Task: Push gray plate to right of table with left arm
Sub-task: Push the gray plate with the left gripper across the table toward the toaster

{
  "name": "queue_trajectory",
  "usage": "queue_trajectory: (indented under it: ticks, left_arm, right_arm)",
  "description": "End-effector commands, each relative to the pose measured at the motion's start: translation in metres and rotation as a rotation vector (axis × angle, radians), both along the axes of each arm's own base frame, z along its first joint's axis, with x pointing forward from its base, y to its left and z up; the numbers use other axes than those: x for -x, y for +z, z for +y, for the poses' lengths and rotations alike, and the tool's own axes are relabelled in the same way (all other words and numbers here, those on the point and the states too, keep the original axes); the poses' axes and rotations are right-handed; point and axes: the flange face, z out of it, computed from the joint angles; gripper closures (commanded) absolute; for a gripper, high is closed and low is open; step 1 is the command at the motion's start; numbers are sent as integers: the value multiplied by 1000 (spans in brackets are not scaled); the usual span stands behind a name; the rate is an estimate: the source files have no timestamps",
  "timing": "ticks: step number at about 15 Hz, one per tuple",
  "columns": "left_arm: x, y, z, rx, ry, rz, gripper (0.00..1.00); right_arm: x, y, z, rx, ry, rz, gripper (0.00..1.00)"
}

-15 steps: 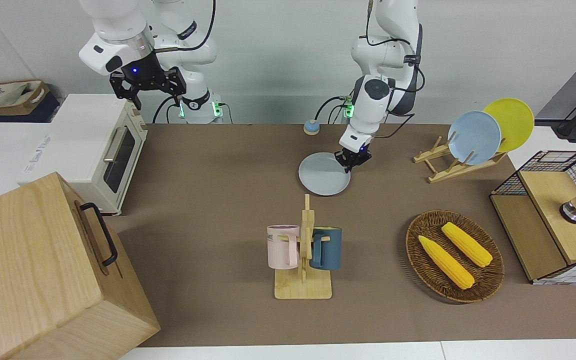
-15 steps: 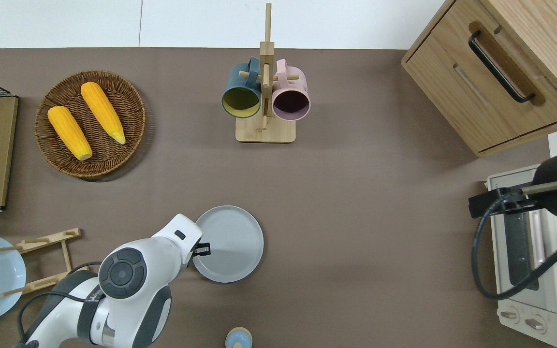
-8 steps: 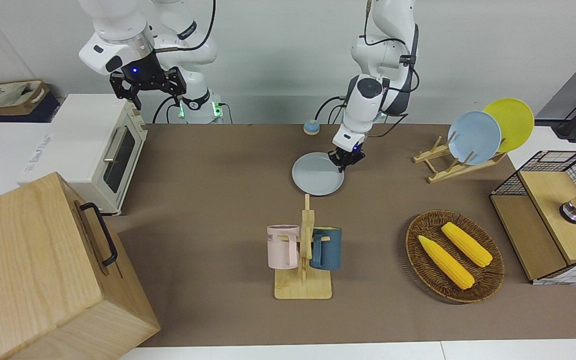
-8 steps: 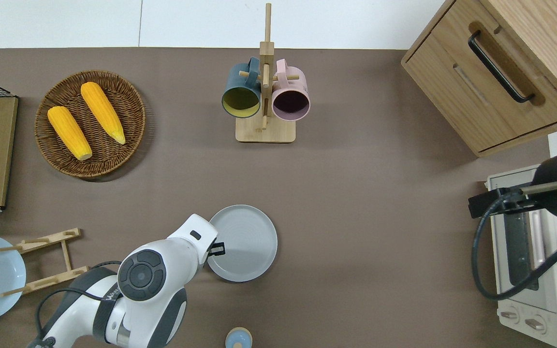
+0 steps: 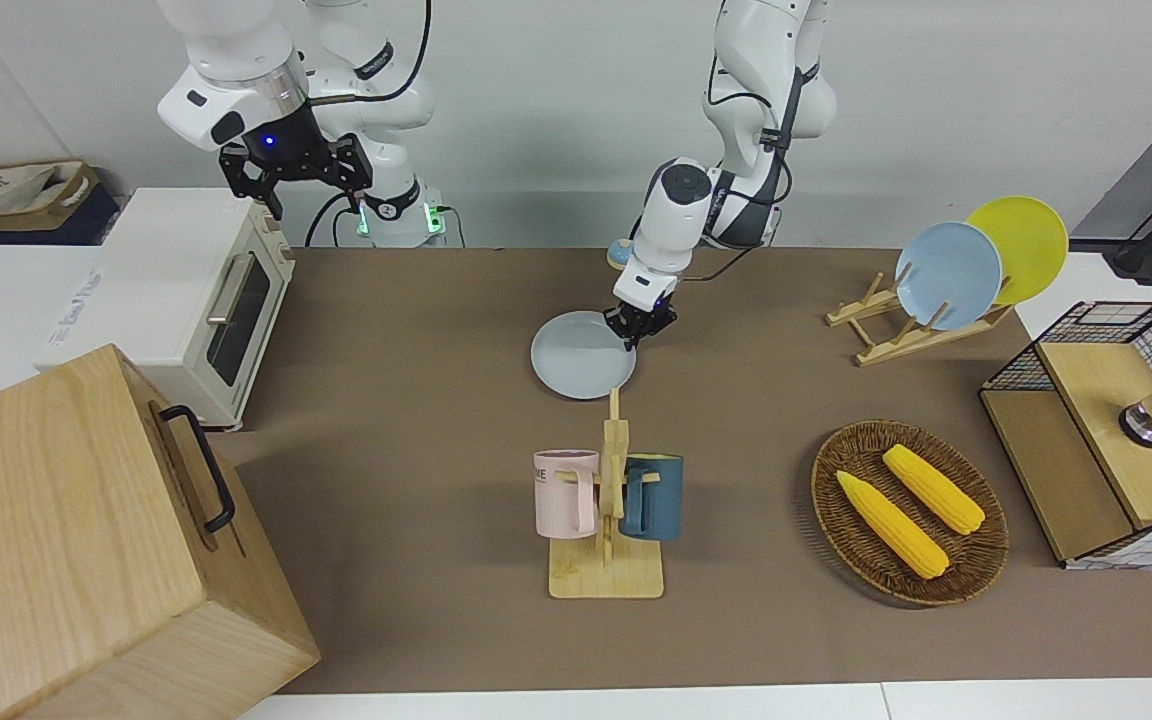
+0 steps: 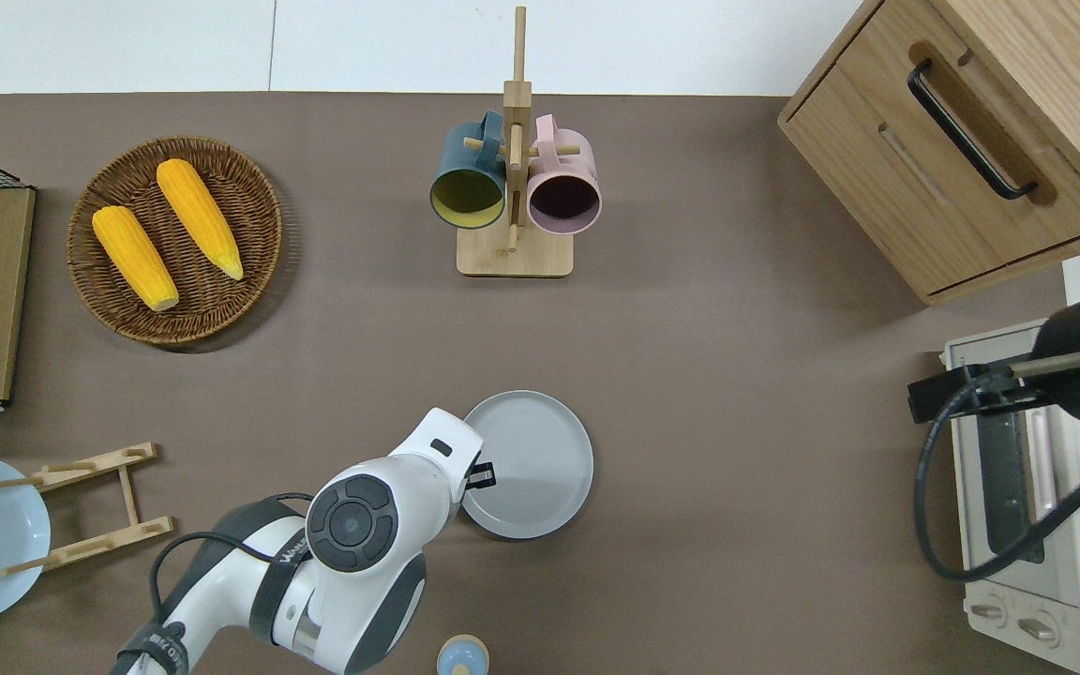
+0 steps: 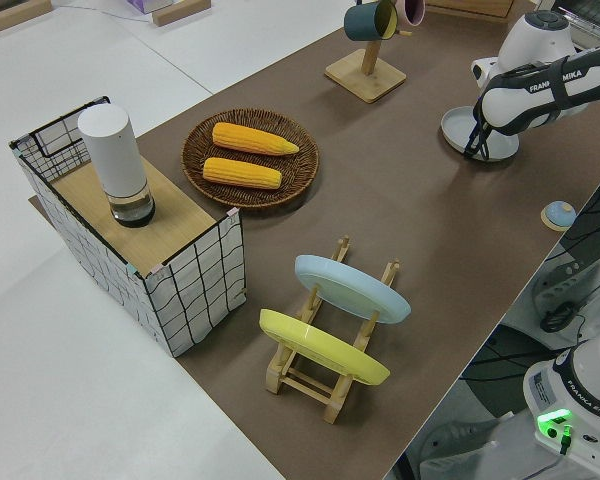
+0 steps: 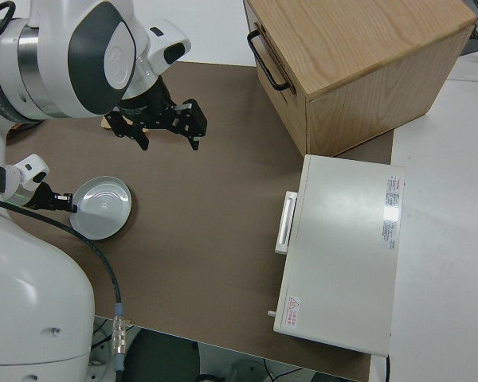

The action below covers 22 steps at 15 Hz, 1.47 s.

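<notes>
Pale gray plate (image 6: 528, 464) is lying mid-table (image 6: 709, 394), the left pincer (image 6: 482, 474) touching its rim on the left arm's side; its fingers are closed. Right arm is sitting parked.

The left arm (image 7: 540, 85) is showing the words "FRANKA EMIKA" in white capitals on a black band across its forearm in the left side view, and the same brand is appearing, partly cut off, on an arm base (image 7: 587, 398) at that view's lower edge. The pink mug (image 5: 566, 492) is showing the letters "ME" on its side. The toaster oven (image 8: 342, 251) is carrying a red warning triangle and small print too fine to read.
</notes>
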Motion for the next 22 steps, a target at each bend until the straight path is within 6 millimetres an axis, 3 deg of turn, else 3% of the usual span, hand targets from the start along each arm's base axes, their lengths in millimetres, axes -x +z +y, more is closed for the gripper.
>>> queue_trajectory:
  ticks: [1,19,22]
  left_arm:
    - [-6,-6,-24,24,36,11,1000]
    - [4,-10,-93,84,63,2,1000]
    - [2,-7,-96,90,71,-1,1000]
  right_arm:
    - [3,4,-1,-2,-14,4,17]
    - [3,4,-1,-2,-14,4,17]
    - [3,4,-2,-2,-15,4,17]
